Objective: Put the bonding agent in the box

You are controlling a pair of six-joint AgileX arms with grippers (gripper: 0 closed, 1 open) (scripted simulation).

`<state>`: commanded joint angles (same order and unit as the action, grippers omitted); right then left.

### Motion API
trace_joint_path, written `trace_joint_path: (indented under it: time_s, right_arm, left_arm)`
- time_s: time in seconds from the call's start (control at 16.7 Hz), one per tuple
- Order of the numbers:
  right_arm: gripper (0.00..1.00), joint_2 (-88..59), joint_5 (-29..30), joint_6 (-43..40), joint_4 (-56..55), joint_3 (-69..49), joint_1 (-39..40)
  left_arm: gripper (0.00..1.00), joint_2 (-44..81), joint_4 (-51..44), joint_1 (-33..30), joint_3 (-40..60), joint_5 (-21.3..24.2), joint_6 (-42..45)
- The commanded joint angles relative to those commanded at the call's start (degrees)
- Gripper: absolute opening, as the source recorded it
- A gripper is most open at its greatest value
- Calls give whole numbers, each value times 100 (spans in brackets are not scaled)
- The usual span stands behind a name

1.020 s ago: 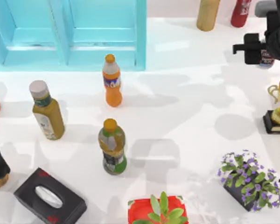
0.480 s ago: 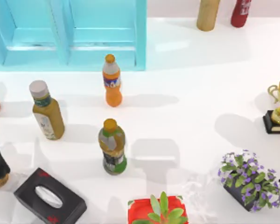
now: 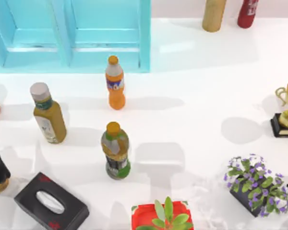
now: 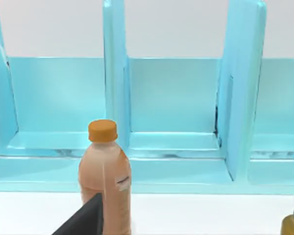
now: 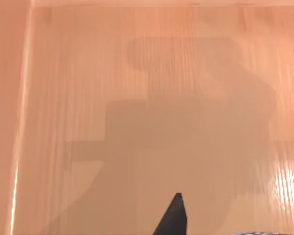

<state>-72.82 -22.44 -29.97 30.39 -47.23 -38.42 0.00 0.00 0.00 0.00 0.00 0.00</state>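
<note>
Right pincer (image 5: 174, 218) above wooden surface (image 5: 137, 98), left pincer (image 4: 85, 220) beside orange-capped bottle (image 4: 108, 171)

We can read no text, brand or number anywhere: the labels on the orange soda bottle (image 3: 115, 82), the yellow-green sauce bottle (image 3: 48, 119), the green drink bottle (image 3: 116, 150) and the red bottle (image 3: 247, 11) at the far edge are too small and blurred to make out.

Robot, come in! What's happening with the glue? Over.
Left hand faces orange-capped bottle, blue shelf behind. Right hand over wooden surface. Glue's place: cannot tell.
</note>
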Motion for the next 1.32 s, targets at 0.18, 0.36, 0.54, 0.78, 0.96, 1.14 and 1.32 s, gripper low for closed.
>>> trace_joint_path:
  time_s: [0.18,0.36,0.54,0.78,0.96,1.14,1.32]
  right_arm:
    - [0,-30,11,15,-9,-15,24]
    - [0,-176,43,56,-230,43,95]
    - [0,-448,100,167,-649,180,182]
    - [0,-769,184,292,-1161,333,302]
    - [0,-1045,244,389,-1674,458,406]
    - [0,-1122,266,420,-1767,494,455]
    - [8,-1122,266,420,-1767,494,455]
  left_arm:
    - [100,0,0,0,0,0,0]
    - [100,0,0,0,0,0,0]
    - [100,0,0,0,0,0,0]
    - [100,0,0,0,0,0,0]
    - [100,0,0,0,0,0,0]
    - [100,0,0,0,0,0,0]
    - [100,0,0,0,0,0,0]
